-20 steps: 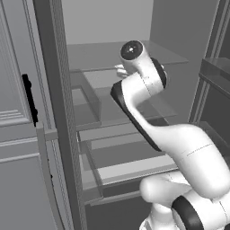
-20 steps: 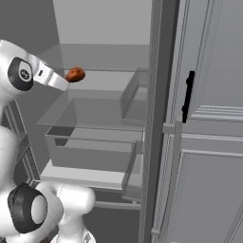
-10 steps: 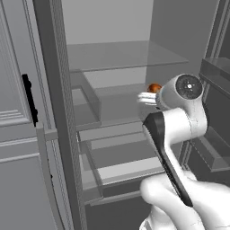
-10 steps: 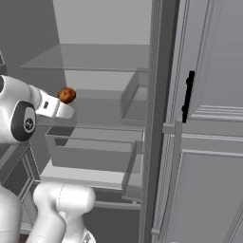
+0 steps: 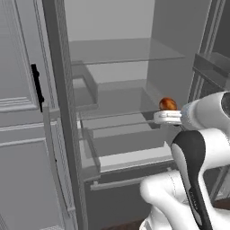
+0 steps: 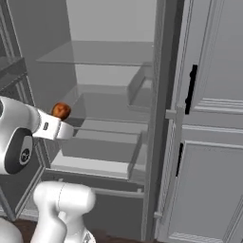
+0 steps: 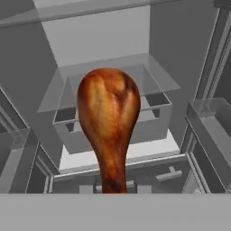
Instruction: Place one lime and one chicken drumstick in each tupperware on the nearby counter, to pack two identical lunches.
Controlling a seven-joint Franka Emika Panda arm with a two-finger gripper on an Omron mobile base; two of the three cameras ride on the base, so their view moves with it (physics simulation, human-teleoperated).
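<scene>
Up in front of the open grey fridge [image 5: 112,90], the white arm's claw [image 5: 167,116] is clamped on a glossy brown roasted chicken drumstick [image 5: 167,104], so that's where the drumstick sits right now: in the air, just outside the fridge's lower shelves, not resting on anything. From the left base view it's over by the right wall of the fridge, with the fat end poking up above the white hand. Right base view shows the same thing from the other side, drumstick [image 6: 60,111] at the tip of the claw [image 6: 64,124], close to the left inner wall and a bit above the pulled-out clear drawer [image 6: 97,149]. Hand view is mostly meat, lol: the drumstick [image 7: 108,122] stands upright with the bulb end at the top and the narrow bone end going down to the bottom edge, where a grey band covers the tip of it. Behind it you can see that clear drawer [image 7: 113,117] and a glass shelf [image 7: 90,11] higher up. Fridge door [image 5: 22,112] is swung open on the left of the left base view, with a long grey handle [image 5: 37,85] on it. Grey panelled cabinet [image 6: 209,118] with a black handle [image 6: 191,89] fills the right side of the right base view.
</scene>
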